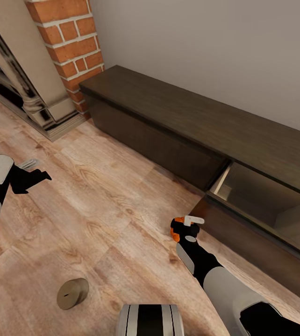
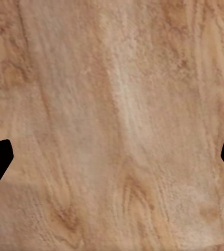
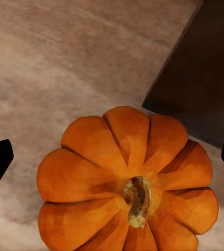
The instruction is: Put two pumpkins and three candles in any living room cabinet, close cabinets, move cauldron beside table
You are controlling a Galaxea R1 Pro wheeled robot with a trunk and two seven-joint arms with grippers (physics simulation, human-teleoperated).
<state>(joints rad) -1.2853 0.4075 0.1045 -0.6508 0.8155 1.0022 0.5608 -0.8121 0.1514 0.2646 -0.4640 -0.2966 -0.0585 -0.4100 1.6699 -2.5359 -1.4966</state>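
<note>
Orange pumpkin (image 1: 176,228): it sits at the tip of your right gripper (image 1: 183,227), just in front of the pulled-out drawer; the right wrist view shows it from above, stem up, ribbed, between the two dark fingertips.
Right hand state: I judge that it is not holding the pumpkin, though the orange shows on both sides of the fingers in the head view. The fingers do not grip it, since in the wrist view the fingertips stand at the edges, apart from the fruit.
Where it is: the pumpkin rests on the wooden floor (image 1: 103,196), near the drawer corner, so only a short move over the front edge is needed.
Left gripper (image 1: 37,170): it hangs over bare floor, well apart from everything; its fingers are spread wide with nothing between them.
Cabinet (image 1: 178,126): long, dark brown, against the wall beside the brick column (image 1: 73,42).
Open drawer (image 1: 262,200): pulled out at the right end; the light tan inside has a divider, and the part you can see holds nothing.
Other drawer fronts: they look shut.
Candle (image 1: 72,293): one beige cylinder stands upright on the floor near the robot base, not yet stored.
Next: grip the pumpkin, then lift it above the drawer front before you release it.
</note>
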